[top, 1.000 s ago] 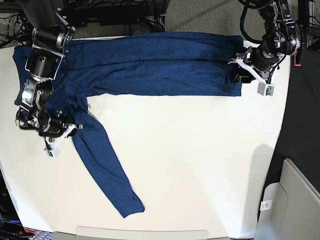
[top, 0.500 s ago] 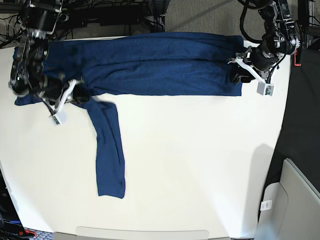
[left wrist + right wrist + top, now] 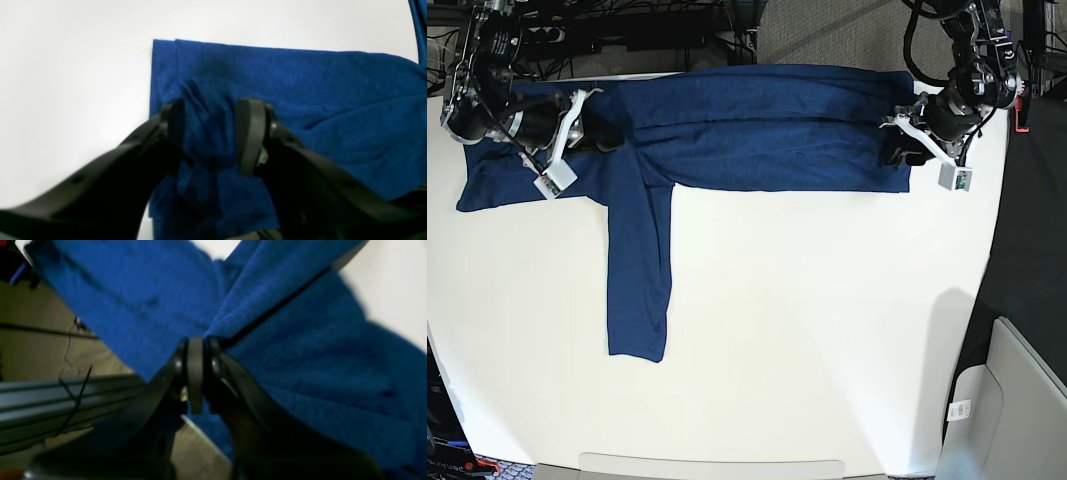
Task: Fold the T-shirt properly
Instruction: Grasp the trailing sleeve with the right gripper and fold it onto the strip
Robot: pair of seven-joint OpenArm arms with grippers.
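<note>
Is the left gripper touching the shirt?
Not touching. The left wrist view shows the left gripper part open and empty above the shirt.

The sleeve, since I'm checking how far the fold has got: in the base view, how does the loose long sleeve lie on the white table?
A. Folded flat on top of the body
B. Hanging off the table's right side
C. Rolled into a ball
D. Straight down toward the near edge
D: the sleeve runs straight down from the T-shirt body across the bare table toward the near edge.
</note>
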